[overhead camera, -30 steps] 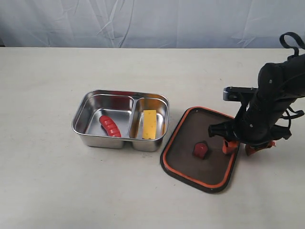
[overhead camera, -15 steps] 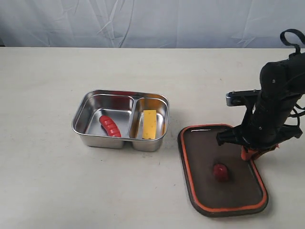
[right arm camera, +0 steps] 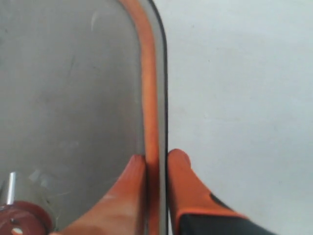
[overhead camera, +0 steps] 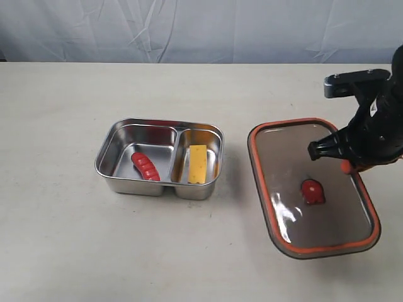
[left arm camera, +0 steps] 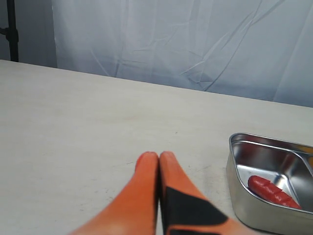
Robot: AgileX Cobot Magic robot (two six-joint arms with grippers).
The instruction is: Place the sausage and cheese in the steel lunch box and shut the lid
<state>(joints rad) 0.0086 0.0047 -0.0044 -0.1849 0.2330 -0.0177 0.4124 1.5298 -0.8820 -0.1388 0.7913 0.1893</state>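
The steel lunch box [overhead camera: 107,165] stands left of centre on the table. Its left compartment holds the red sausage [overhead camera: 145,166], its right compartment the yellow cheese [overhead camera: 198,163]. The dark translucent lid [overhead camera: 340,214], with orange rim and red centre valve [overhead camera: 312,190], hangs tilted to the right of the box. My right gripper [overhead camera: 346,165] is shut on the lid's right edge [right arm camera: 155,112], one finger on each side of the rim. My left gripper [left arm camera: 159,157] is shut on nothing, well above the table beside the lunch box [left arm camera: 244,196], where the sausage [left arm camera: 271,191] shows. The left arm is outside the exterior view.
A pale wrinkled cloth backdrop [overhead camera: 201,28] closes off the far edge of the table. Bare beige tabletop [overhead camera: 63,239] lies around the box.
The right gripper has lifted the lid off the table and swung it round, from lying beside the box to hanging tilted farther right and higher. The box and its food have not moved.
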